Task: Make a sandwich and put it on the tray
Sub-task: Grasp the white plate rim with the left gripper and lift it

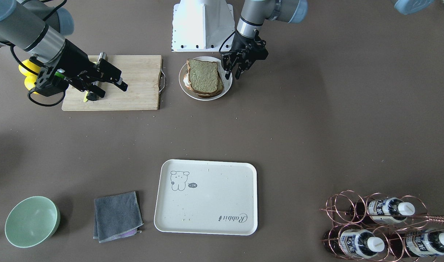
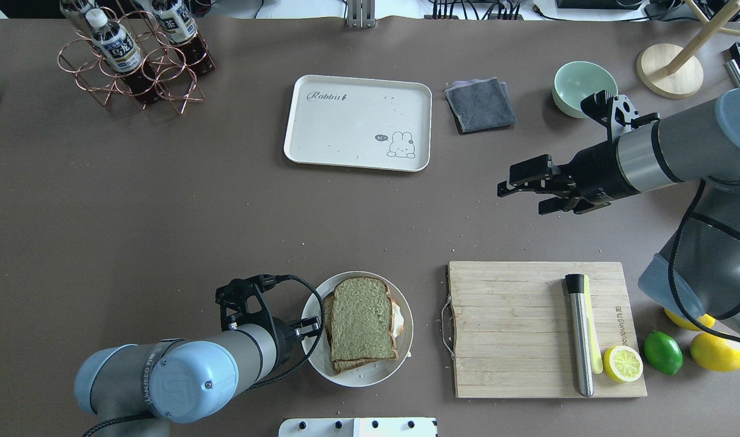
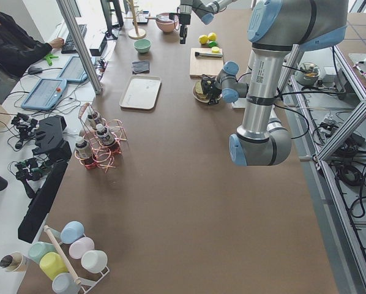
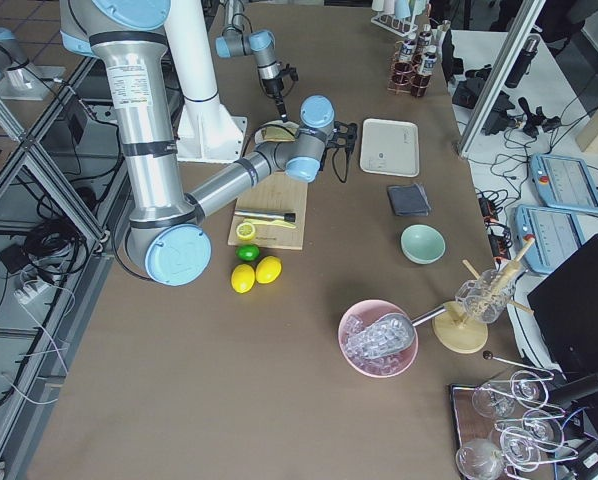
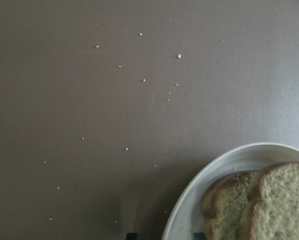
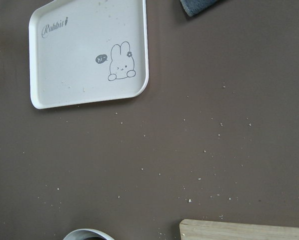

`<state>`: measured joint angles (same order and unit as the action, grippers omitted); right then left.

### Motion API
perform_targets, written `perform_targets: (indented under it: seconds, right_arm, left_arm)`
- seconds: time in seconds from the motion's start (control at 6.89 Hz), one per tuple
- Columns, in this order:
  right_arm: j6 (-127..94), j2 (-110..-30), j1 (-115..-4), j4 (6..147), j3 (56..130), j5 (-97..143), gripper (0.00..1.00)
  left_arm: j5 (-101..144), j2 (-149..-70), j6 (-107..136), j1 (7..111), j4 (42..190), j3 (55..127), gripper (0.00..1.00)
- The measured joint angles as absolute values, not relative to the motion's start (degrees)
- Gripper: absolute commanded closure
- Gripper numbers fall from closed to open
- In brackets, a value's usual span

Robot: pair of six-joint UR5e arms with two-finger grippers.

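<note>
The sandwich (image 1: pixel 204 77) lies on a round white plate (image 1: pixel 227 87) near the robot's base: two brown bread slices with egg white showing at the edge (image 2: pixel 398 318). My left gripper (image 1: pixel 232 76) is closing and points down at the plate's rim on the sandwich's side. In the left wrist view the rim (image 5: pixel 189 200) lies between the two fingertips at the bottom edge. The cream tray (image 1: pixel 206 196) with the "Rabbit" script lies bare across the table and also shows in the right wrist view (image 6: pixel 89 55). My right gripper (image 2: pixel 521 199) is open and empty, held above the table.
A wooden cutting board (image 2: pixel 515 328) bears a metal tool (image 2: pixel 579 334) and a lemon half (image 2: pixel 623 363). A lime (image 2: pixel 662 352) and lemons (image 2: pixel 717 351) lie beside it. A grey cloth (image 2: pixel 480 104), a green bowl (image 2: pixel 583 88) and a bottle rack (image 2: pixel 133 57) stand at the far side.
</note>
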<state>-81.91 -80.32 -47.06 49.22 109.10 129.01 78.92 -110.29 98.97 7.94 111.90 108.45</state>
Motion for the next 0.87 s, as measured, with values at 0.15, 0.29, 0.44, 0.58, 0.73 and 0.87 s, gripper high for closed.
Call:
perform_targets:
  seconds: [0.15, 0.29, 0.44, 0.58, 0.73, 0.87]
  right_arm:
    - [-81.9, -80.3, -47.1, 49.2, 109.1, 128.9, 0.00]
    - [-81.9, -80.3, -47.0, 49.2, 109.0, 128.7, 0.00]
    - [-81.9, -80.3, -46.9, 49.2, 108.9, 128.5, 0.00]
    - [-81.9, -80.2, -46.9, 49.2, 108.8, 128.3, 0.00]
    - [-81.9, -80.2, -46.9, 49.2, 108.8, 128.1, 0.00]
    - [-81.9, -80.2, -46.9, 49.2, 108.7, 128.1, 0.00]
  left_arm:
    - [78.5, -110.3, 98.9, 7.4, 111.9, 108.2, 0.75]
    - [78.3, -110.3, 98.8, 7.3, 112.0, 108.2, 0.82]
    - [78.2, -110.3, 98.8, 7.2, 112.0, 108.2, 0.97]
    - [78.2, -110.3, 98.8, 7.2, 112.0, 108.2, 1.00]
    - [78.2, -110.3, 98.8, 7.3, 111.9, 108.4, 1.00]
    - [78.5, -110.3, 98.7, 7.6, 111.9, 109.1, 1.00]
